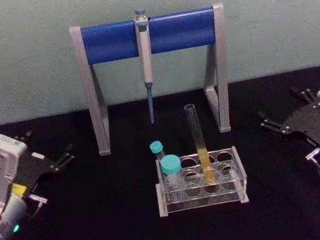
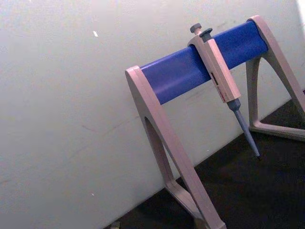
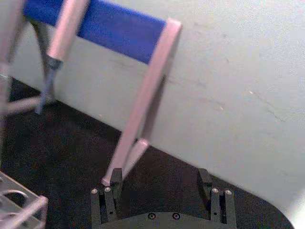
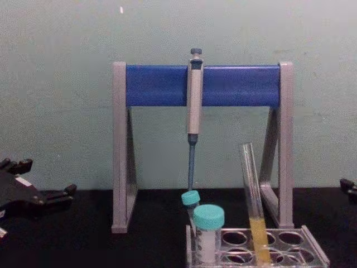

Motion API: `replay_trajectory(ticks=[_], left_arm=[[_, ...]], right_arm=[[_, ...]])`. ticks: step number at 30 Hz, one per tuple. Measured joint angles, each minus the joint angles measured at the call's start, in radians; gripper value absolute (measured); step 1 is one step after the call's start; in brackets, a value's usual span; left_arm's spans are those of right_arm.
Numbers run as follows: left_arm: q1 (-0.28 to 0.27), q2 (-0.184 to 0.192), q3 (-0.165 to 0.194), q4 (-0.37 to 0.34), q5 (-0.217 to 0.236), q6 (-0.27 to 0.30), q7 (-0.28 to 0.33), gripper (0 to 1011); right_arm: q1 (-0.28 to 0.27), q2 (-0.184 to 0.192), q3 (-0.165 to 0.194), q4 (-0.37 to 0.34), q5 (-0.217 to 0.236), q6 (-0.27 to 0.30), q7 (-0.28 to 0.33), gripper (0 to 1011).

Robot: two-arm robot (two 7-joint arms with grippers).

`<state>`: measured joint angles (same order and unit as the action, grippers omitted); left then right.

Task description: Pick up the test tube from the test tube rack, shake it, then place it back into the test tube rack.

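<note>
The test tube [image 1: 198, 141] is a long clear glass tube with yellow liquid in its lower part. It stands, leaning slightly, in a back-row hole of the translucent test tube rack [image 1: 239, 173] at the table's centre front. The chest view shows the test tube [image 4: 251, 187] in the rack [image 4: 313, 251] from the side. My left gripper [image 1: 50, 144] is held open above the table far to the left, also seen as left gripper [image 4: 47, 177]. My right gripper [image 1: 280, 108] sits open far to the right, and its spread fingers [image 3: 107, 193] hold nothing.
Two teal-capped tubes [image 1: 171, 167] stand in the rack's left side. Behind the rack is a tall grey-and-blue pipette stand [image 1: 113, 41] with a pipette [image 1: 146, 56] hanging from its bar, its tip just behind the tube. A pale wall closes the back.
</note>
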<state>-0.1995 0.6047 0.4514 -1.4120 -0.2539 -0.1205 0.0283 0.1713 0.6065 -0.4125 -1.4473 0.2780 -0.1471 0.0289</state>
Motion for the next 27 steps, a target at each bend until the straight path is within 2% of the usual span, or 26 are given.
replay_trajectory(ticks=[6, 13, 22, 27], left_arm=[[0.0, 0.0, 0.0, 0.0, 0.0, 0.0, 0.0, 1001], [0.0, 0.0, 0.0, 0.0, 0.0, 0.0, 0.0, 1001], [0.0, 0.0, 0.0, 0.0, 0.0, 0.0, 0.0, 1001], [0.0, 0.0, 0.0, 0.0, 0.0, 0.0, 0.0, 1001]], right_arm=[[-0.011, 0.009, 0.016, -0.037, 0.05, -0.03, 0.101, 1000], [-0.003, 0.004, 0.015, -0.051, 0.089, -0.047, 0.202, 1000], [0.044, -0.028, -0.006, -0.026, 0.144, -0.054, 0.361, 1000], [0.082, -0.053, -0.023, -0.005, 0.166, -0.033, 0.444, 1000]])
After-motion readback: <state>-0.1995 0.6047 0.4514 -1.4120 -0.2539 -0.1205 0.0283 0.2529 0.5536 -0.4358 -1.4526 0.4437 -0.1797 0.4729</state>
